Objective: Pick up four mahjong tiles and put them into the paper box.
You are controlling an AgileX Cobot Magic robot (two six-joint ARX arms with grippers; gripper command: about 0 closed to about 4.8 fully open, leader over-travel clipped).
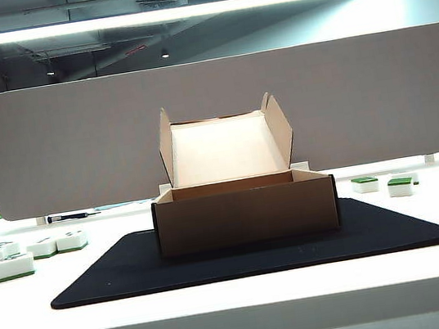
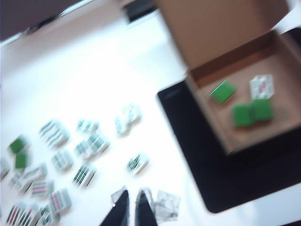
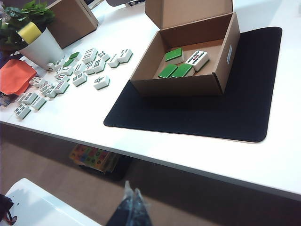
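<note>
Left end effector point(image 2: 131, 207) pressed together above loose tiles point(image 2: 87, 143); right end effector point(image 3: 133, 203) pressed together off-table; 4 mahjong tiles point(image 3: 182, 63) boxed.

Black mat point(image 3: 225, 113), potted plant point(image 3: 33, 33), perhaps orange cloth point(image 3: 14, 75)

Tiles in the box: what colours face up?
Three tiles show green backs, one shows its marked white face; clearest in the right wrist view.

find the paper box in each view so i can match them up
Exterior view: paper box at centre, lid up, inside hidden behind its front wall.
Left wrist view: box upper right, blurred, four mahjong tiles inside.
Right wrist view: box top centre, same four tiles.
Shared landmark: black mat under it.
</note>
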